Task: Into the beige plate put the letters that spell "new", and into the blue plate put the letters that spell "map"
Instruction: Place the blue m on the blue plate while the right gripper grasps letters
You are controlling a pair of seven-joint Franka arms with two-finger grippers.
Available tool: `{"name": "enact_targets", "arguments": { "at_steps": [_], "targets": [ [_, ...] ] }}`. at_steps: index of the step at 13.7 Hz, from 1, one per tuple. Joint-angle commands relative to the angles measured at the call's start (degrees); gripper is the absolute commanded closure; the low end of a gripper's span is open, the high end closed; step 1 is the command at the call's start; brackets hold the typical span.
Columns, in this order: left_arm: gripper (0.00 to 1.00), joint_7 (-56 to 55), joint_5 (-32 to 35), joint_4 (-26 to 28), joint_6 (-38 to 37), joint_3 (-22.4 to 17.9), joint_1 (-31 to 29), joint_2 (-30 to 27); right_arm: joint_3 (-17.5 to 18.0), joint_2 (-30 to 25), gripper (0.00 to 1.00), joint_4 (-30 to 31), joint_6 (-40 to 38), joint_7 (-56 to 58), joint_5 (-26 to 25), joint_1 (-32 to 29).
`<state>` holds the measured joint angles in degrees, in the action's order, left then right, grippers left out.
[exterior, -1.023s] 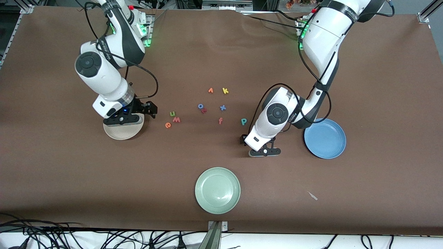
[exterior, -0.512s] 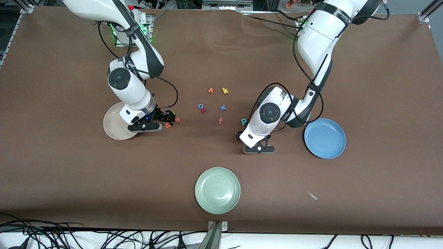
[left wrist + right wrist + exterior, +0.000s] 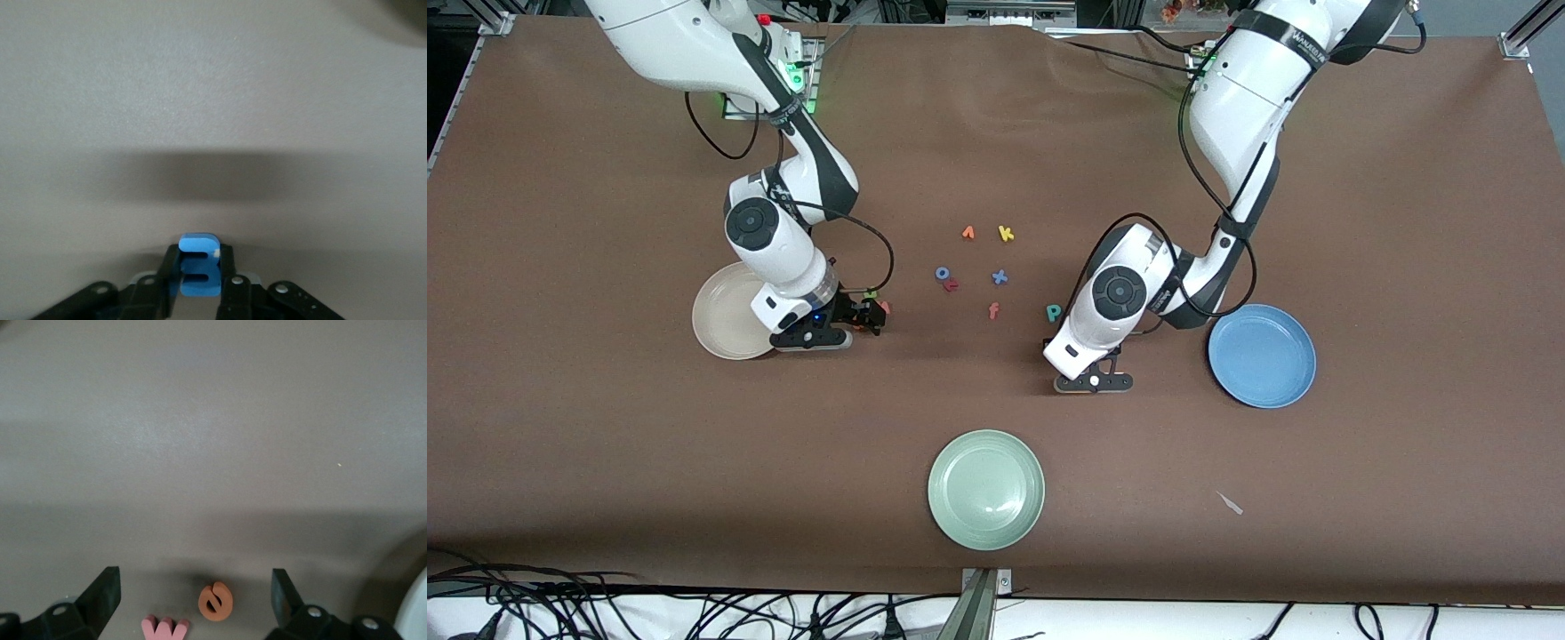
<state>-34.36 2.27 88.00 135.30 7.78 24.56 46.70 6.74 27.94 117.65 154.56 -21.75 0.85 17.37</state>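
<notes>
Now we pinch the m in our left gripper for the blue plate — right gripper, fingers spread, straddles the e beside the beige plate.

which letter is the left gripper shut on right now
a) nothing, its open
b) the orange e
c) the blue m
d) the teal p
c: in the left wrist view the left gripper has its fingers pressed against both sides of the blue m, while the teal p lies loose on the table and the orange e sits between the open right gripper's fingers.
</notes>
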Motion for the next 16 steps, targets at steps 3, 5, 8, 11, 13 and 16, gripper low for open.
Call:
{"name": "enact_targets", "arguments": {
  "at_steps": [3,5,8,11,13,16],
  "targets": [
    [1.00,0.44,1.51,-0.80,-4.67,-0.57,-0.74,-1.00,-0.24,1.76,0.00,-0.93,0.66,-0.83,-1.73,0.04],
    [1.00,3.41,2.47,-2.30,-9.15,-1.45,-1.27,-2.83,-0.41,2.38,0.01,-0.93,0.74,-0.83,-1.73,0.04],
    [1.00,10.42,3.18,-2.39,-13.46,-2.25,-4.86,-6.70,-1.38,3.69,0.02,-1.11,0.74,-0.83,-2.87,0.30],
    [1.00,21.58,3.18,-1.96,-19.52,-2.25,-9.61,-9.08,-2.34,4.58,0.06,-1.37,0.66,-3.02,-3.05,1.96],
    [1.00,27.57,3.27,-1.52,-22.70,-2.68,-12.77,-9.87,-5.58,5.01,0.07,-1.37,0.66,-4.95,-3.05,6.17],
    [1.00,37.67,7.74,-0.03,-23.06,-2.42,-19.62,-10.32,-7.88,5.11,0.13,-1.37,0.66,-6.11,-3.05,9.18]
  ]
}}
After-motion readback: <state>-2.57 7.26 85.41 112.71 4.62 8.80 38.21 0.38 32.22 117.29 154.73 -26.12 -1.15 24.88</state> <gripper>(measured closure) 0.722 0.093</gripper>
